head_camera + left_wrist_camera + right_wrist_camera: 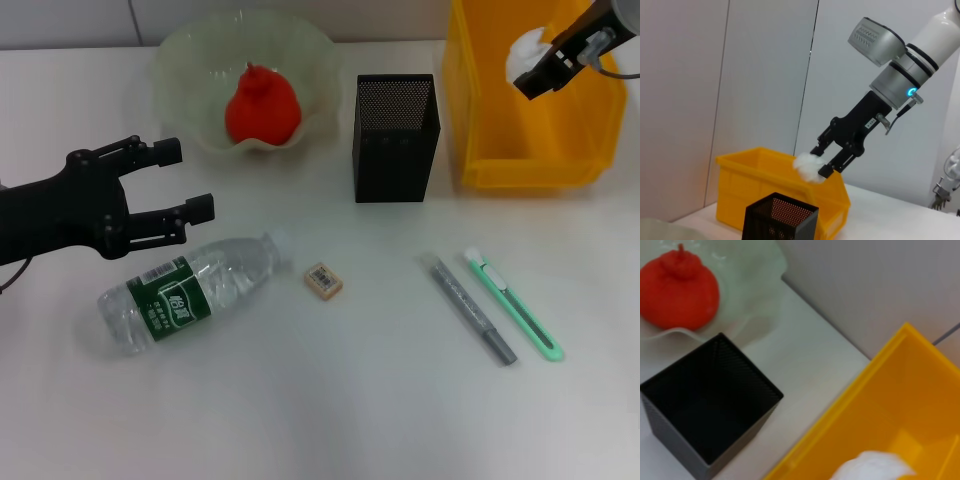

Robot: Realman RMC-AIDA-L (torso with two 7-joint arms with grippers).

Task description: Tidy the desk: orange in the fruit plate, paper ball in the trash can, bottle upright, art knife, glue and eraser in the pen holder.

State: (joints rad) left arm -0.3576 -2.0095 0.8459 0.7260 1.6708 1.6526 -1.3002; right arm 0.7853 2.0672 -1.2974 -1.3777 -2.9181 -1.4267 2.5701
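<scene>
Right gripper (533, 68) clenched on paper ball (524, 52) above trash can (530, 165); left gripper (185, 180) released, near bottle (190, 291) lying diagonal.

Trash can (530, 150): yellow plastic, smooth, slightly glossy; pen holder (395, 138): black perforated metal mesh, matt; fruit plate (245, 75): translucent pale green, glossy, wavy rim, glass or plastic; orange (262, 108): smooth, faint sheen; bottle (190, 290): clear ribbed plastic with glossy green label; paper ball (526, 50): white crumpled paper, rough; art knife (515, 305): green plastic casing; glue (473, 310): grey matt stick; eraser (323, 280): printed paper sleeve; desk (320, 400): white, smooth, matt; left gripper (195, 180): black matt finish.
</scene>
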